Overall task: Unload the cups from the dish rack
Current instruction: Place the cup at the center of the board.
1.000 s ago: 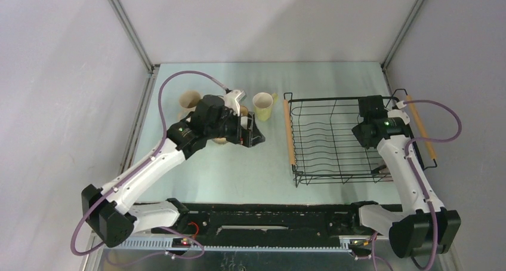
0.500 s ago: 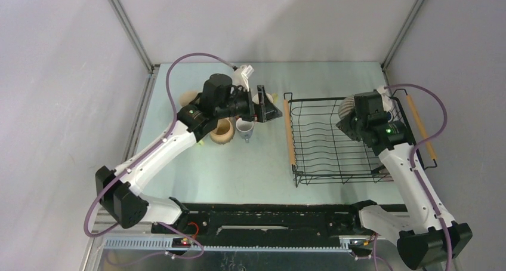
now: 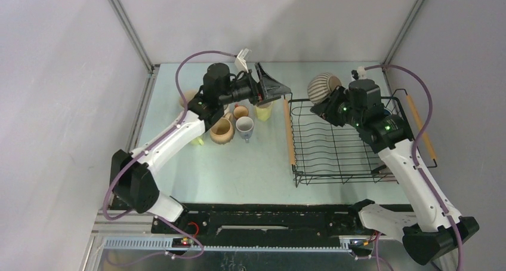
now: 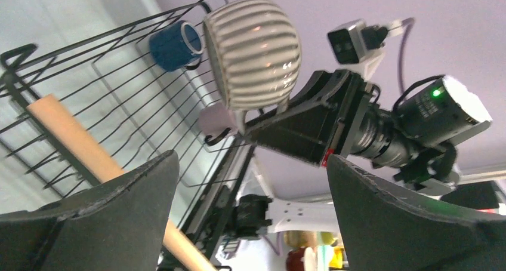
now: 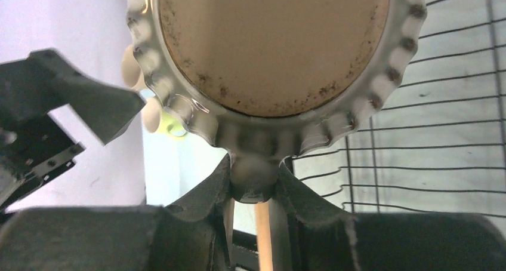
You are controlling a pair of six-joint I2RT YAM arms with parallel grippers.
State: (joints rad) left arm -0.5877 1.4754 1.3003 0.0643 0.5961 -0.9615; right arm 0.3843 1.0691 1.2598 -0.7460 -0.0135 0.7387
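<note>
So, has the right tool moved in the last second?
Yes. The right tool, gripping the ribbed cup, rose from the far-right corner of the dish rack and travelled left along its far edge, toward the far-left corner.

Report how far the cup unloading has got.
Done: a tan cup, a grey cup and others stand on the table left of the rack. In hand: the right end effector grips the ribbed cup by its handle above the rack. Left: a blue cup and a mauve cup in the rack.
</note>
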